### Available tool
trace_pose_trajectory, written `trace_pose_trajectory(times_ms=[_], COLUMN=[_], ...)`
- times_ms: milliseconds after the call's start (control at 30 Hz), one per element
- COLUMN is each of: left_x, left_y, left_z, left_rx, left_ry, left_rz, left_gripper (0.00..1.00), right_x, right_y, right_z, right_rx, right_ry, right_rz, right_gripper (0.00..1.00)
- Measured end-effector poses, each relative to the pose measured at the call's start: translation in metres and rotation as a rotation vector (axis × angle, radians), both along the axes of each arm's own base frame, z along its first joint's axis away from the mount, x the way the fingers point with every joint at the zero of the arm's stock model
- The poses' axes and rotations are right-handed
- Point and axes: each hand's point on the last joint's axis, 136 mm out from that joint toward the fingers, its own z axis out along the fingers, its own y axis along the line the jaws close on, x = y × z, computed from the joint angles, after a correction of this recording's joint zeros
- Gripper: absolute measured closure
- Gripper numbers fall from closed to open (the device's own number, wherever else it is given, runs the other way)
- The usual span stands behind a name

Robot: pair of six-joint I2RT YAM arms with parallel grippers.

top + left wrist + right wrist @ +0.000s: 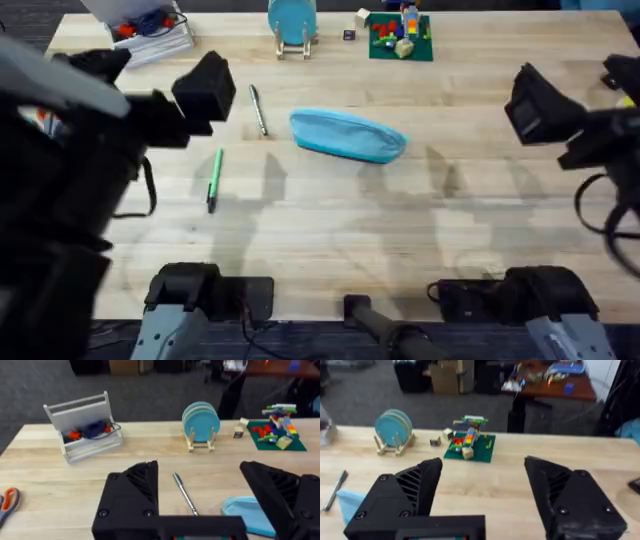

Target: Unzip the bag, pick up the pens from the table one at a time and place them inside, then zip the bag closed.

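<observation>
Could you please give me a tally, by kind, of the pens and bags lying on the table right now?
Pens: 2, one silver-grey pen and one green pen
Bags: 1, the light blue bag
Total: 3

Light wooden table (330, 230), light blue bag (348, 135) at centre, silver pen (258, 109) and green pen (214, 179) left of it, plate rack (292, 28), toy-brick mat (400, 37), white caddy (85, 426) along far edge, orange-handled scissors (7, 502) at left.

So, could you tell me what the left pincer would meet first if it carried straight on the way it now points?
Probably nothing near: it would pass above the silver pen, lying between the open left pincer's fingers ahead; beyond it stands the blue plate rack. Depth is unclear.
</observation>
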Motion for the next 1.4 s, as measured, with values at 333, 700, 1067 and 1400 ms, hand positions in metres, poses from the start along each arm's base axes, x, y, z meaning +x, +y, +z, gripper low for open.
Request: trace_pose_trajectory(times_ms=[333,700,1067,1400], left_x=[0.019,0.035,0.058,0.065], left_y=[-0.001,-0.004,-0.011,-0.013], left_z=[-0.002,-0.016,-0.044,-0.055], left_rx=[-0.003,-0.014,-0.034,-0.04], left_ry=[0.278,0.542,0.655,0.686], left_rz=[-0.007,-0.023,-0.057,-0.07], left_gripper=[0.008,0.008,0.008,0.009], right_x=[0.031,0.052,0.066,0.067], right_y=[0.008,0.014,0.014,0.014], right_z=[0.004,-0.033,-0.051,-0.05], right_rx=[0.009,0.029,0.033,0.033], right_ry=[0.265,0.609,0.706,0.702], right_rz=[0.046,0.077,0.077,0.078], right_gripper=[0.005,0.005,0.005,0.005])
